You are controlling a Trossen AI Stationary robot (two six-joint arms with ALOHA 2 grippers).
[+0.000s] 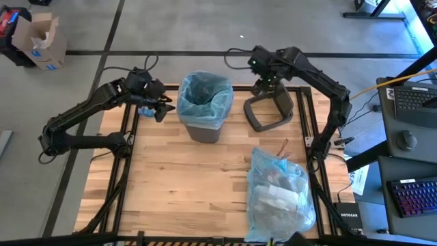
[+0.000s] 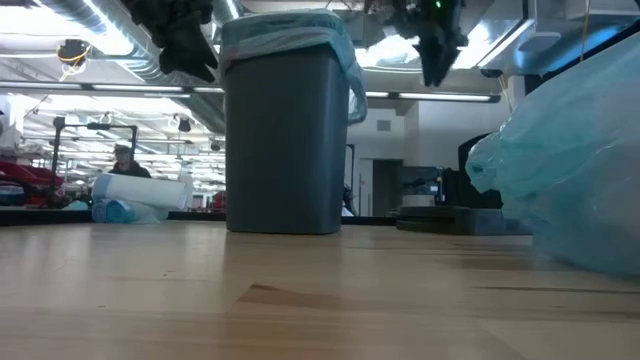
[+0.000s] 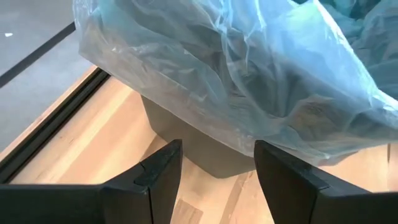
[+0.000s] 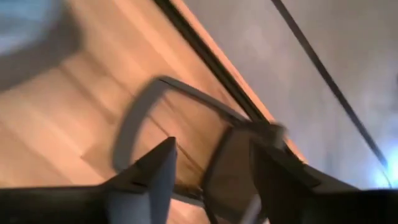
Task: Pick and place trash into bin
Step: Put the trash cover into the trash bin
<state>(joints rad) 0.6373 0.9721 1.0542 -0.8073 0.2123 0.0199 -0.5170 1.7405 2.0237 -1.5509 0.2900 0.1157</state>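
The bin (image 1: 203,106), a dark grey tapered wastebasket with its light blue liner (image 3: 236,74) folded out over the rim, stands open near the back edge of the wooden table (image 1: 177,184), between the two arms. Its matching grey lid (image 1: 268,113) lies flat on the boards just beside it on the right-arm side, apparently set aside so the mouth stays free for dropping litter in.

The trash (image 1: 280,193) sits gathered in a large clear-blue bag at the table's front right, well apart from the bin; pale paper and wrap show through the film, and a thin dark stick (image 1: 283,146) pokes out at its top. None of it is in either gripper.

The left gripper (image 3: 214,180) hovers above the table close against the bin's left wall, fingers apart with nothing between them. The right gripper (image 4: 211,174) hangs above the lid at the back right, jaws also spread and empty; it is on the move, well clear of the lid.

A roll of blue bags (image 2: 140,195) rests on the table's far left edge. Beyond the butcher-block top lie a grey floor crossed by dark tape lines, a cardboard box (image 1: 39,41), keyboards on a side desk (image 1: 410,150), and a lit workshop hall where a person (image 2: 122,160) sits in the distance.
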